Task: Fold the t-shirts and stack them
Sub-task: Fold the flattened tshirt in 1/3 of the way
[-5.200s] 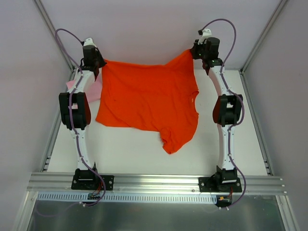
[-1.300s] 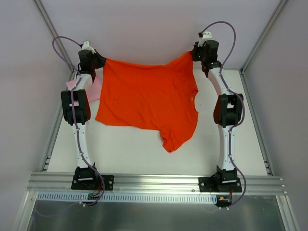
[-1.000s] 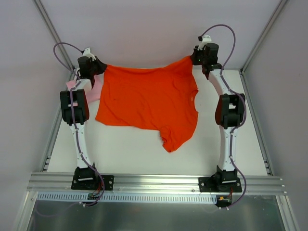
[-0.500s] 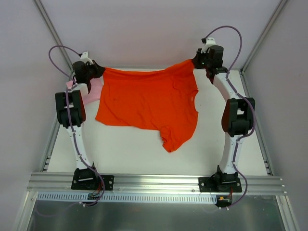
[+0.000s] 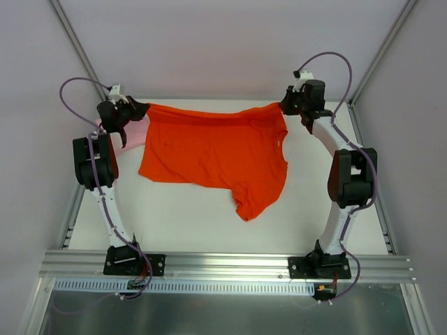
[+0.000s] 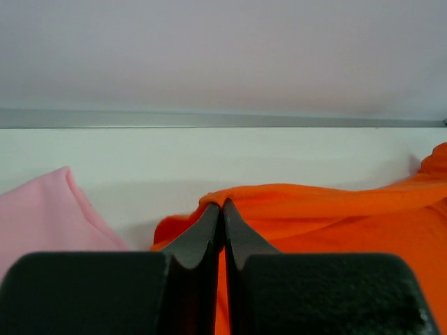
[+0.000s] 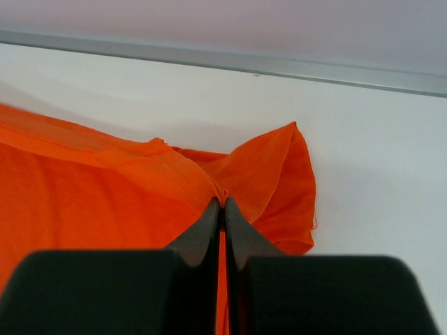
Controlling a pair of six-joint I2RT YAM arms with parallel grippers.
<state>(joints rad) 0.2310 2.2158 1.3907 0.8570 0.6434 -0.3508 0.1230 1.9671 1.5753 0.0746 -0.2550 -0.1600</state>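
The orange-red t-shirt (image 5: 216,150) lies spread on the white table, one sleeve bunched toward the near side. My left gripper (image 5: 142,108) is shut on its far left corner (image 6: 230,202). My right gripper (image 5: 282,105) is shut on its far right corner (image 7: 230,192). The far edge is stretched between the two grippers, low over the table near the back wall. The light pink shirt (image 5: 134,132) lies at the far left, partly hidden by my left arm; it also shows in the left wrist view (image 6: 42,223).
The back wall and its metal rail (image 6: 209,118) run just beyond both grippers. Side frame posts (image 5: 370,63) stand at the back corners. The aluminium base rail (image 5: 223,262) crosses the near edge. Bare white table (image 5: 181,216) lies in front of the shirt.
Both grippers have lowered and moved toward the near side with the shirt's far corners. The far edge has dropped toward the table and pulled straighter. Both elbows have swung outward.
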